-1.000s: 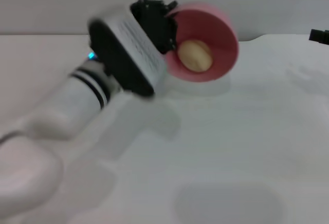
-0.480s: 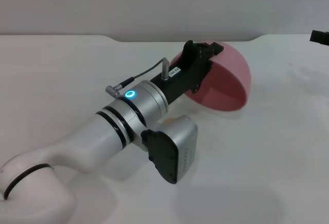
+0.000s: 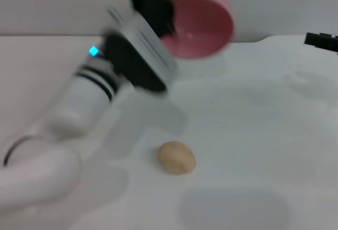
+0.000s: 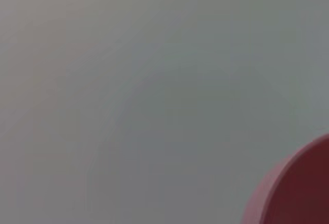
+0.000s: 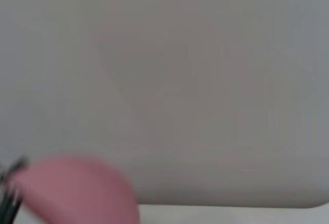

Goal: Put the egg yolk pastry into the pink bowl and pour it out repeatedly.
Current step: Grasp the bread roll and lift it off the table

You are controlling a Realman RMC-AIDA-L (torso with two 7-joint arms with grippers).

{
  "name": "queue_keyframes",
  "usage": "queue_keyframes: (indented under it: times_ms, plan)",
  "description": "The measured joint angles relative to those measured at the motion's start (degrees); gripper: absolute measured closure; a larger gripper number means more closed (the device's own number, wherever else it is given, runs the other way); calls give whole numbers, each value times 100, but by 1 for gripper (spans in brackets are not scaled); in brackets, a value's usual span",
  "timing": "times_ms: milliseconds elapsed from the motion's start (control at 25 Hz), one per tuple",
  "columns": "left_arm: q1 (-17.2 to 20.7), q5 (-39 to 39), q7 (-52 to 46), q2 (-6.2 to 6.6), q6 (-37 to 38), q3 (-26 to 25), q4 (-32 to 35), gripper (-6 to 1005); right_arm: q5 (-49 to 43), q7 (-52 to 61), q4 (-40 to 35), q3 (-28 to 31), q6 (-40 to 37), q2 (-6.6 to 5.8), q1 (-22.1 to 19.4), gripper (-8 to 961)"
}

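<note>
**Inspector A:** Count, left to right in the head view?

**Inspector B:** One left gripper (image 3: pixel 158 8), one egg yolk pastry (image 3: pixel 177 157), one pink bowl (image 3: pixel 199 27), one right gripper (image 3: pixel 322 40) at the 3 o'clock edge. All over one white table (image 3: pixel 253 151).

**Inspector A:** Any brand, label or writing?

**Inspector B:** None legible. A small blue light shows on the left arm's wrist.

**Inspector A:** State of the jaws?

**Inspector B:** The left ones are clamped on the bowl's rim at its 9 o'clock side; the bowl is held raised and tipped, its inside facing the camera, nothing in it. For the right ones, I cannot tell; only a dark tip shows.

**Inspector A:** Pastry relative to the jaws?

**Inspector B:** Well apart, toward 6 o'clock from the left gripper, lying on the table outside the bowl.
</note>
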Motion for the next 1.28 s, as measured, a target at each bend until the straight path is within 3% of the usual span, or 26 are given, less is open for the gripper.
queue_keyframes:
  times_ms: [120, 200, 240, 320, 480, 600, 760, 880, 1040, 1280]
  plan:
    - [-15, -933, -355, 40, 1050, -1036, 438, 1001, 30, -108, 48, -234, -71, -2, 32, 371]
    - [-173, -1426, -649, 80, 2991, -2704, 648, 1000, 31, -149, 48, -517, -69, -2, 62, 368]
    - [-187, -1436, -659, 82, 3096, -2774, 647, 1000, 32, -160, 49, -681, -69, 1, 91, 366]
    - [-550, -1423, -823, 121, 5504, -4434, 411, 1000, 30, -186, 72, -1024, -34, 4, 164, 363]
    - [-817, -733, -1286, 167, 8007, -6207, 295, 1000, -12, -258, 277, -1681, 124, -12, 427, 357]
    - [-748, 88, -2057, 217, 8934, -6655, 649, 1001, -58, -259, 351, -2358, 416, -23, 607, 352]
    - [-762, 1437, -3490, 296, 9936, -6686, 872, 1001, -537, -2, 720, -3244, 663, -32, 1175, 345]
    - [-742, 1989, -3973, 240, 10337, -6703, 1018, 1001, -817, 87, 1245, -3695, 865, -13, 1676, 341]
    - [-519, 2113, -4112, 142, 10494, -6709, 1369, 1001, -805, 97, 1753, -4371, 1243, 28, 2133, 334]
    - [-408, 2127, -4282, 154, 10610, -6709, 1539, 1001, -207, 106, 1881, -5286, 1272, 59, 2194, 300]
